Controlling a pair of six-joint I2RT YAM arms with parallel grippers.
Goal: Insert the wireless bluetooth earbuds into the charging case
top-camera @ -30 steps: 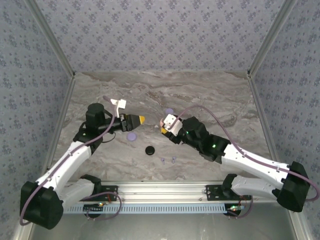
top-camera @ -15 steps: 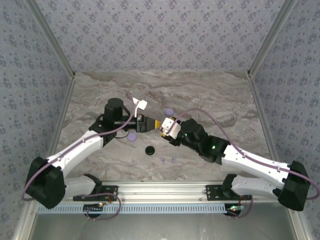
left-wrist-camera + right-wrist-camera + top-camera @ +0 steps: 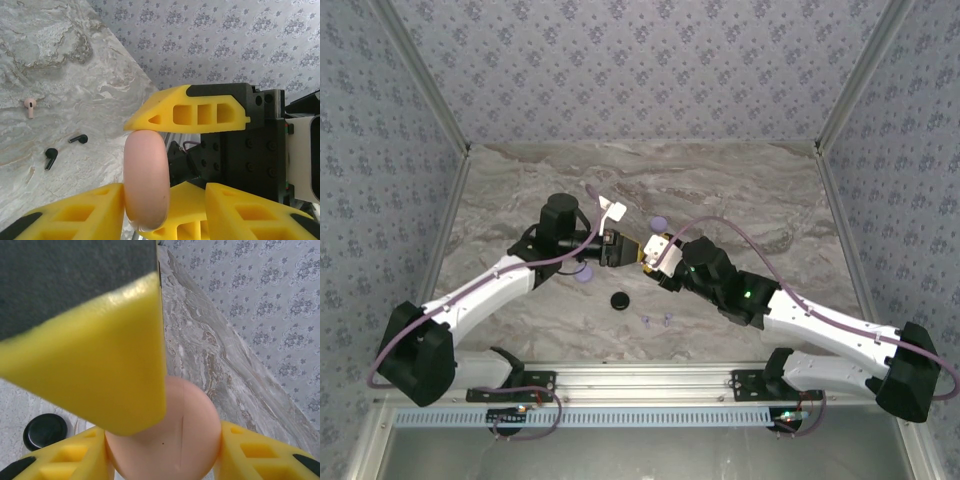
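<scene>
No text, label, brand, number or sign can be read in any of the views.

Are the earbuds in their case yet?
Not yet. Done so far: the right gripper holds a pink case off the table. The left gripper reaches around it, maybe to open it. Left to do: a pink earbud and two black earbuds lie loose on the table.
</scene>
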